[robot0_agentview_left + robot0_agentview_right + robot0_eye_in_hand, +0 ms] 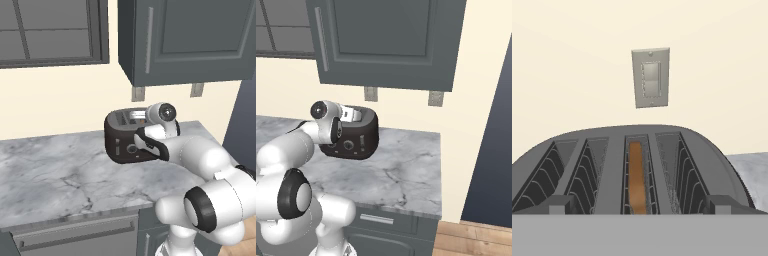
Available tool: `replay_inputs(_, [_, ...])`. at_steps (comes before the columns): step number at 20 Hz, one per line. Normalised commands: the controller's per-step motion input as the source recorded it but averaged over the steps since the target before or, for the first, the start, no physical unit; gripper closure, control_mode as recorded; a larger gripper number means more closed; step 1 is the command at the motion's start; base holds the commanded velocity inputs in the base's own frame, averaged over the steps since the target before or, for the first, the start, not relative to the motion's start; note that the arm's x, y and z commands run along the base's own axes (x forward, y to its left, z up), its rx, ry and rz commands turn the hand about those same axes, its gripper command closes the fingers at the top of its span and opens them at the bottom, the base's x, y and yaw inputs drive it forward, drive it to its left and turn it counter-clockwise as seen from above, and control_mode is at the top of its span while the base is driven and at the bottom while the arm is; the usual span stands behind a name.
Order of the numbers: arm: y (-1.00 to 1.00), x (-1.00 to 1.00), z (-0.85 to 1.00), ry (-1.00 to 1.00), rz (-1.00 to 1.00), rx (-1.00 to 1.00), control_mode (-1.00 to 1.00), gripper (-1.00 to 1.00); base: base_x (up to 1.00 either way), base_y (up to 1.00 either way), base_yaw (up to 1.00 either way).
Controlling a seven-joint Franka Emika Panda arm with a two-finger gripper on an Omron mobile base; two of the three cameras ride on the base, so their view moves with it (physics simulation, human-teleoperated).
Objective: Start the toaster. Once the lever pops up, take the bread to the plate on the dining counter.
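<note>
The dark glossy toaster (122, 142) stands on the marble counter against the wall, also seen as the toaster (358, 137) from the right. In the hand view the toaster (612, 165) shows several top slots, and the tan-brown bread (637, 180) sits upright in one of the middle slots. My gripper (640, 206) hovers just in front of and above the slots, open, with its fingertips (559, 204) set wide and nothing between them. A small slider, the lever (117, 147), shows on the toaster's front beside a round knob (131, 148). The plate and the dining counter are out of view.
The marble counter (55, 175) stretches left of the toaster, with a dishwasher front (75, 235) below. Grey upper cabinets (190, 40) hang overhead. A wall outlet (651, 77) sits behind the toaster. A dark tall panel (491, 150) stands beyond the counter's right end.
</note>
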Motion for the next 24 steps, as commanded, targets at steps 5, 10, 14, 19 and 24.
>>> replay_inputs(5, [0.00,0.00,0.00,0.00,0.00,0.00,-1.00,-1.00,0.00,0.00,0.00])
replay_inputs(10, [0.00,0.00,0.00,0.00,0.00,0.00,-1.00,-1.00,0.00,0.00,0.00])
replay_inputs(14, [0.00,0.00,0.00,0.00,0.00,0.00,-1.00,-1.00,0.00,0.00,0.00])
replay_inputs(19, [0.00,0.00,0.00,0.00,0.00,0.00,-1.00,-1.00,0.00,0.00,0.00])
replay_inputs(24, [0.00,0.00,0.00,0.00,0.00,0.00,-1.00,-1.00,0.00,0.00,0.00])
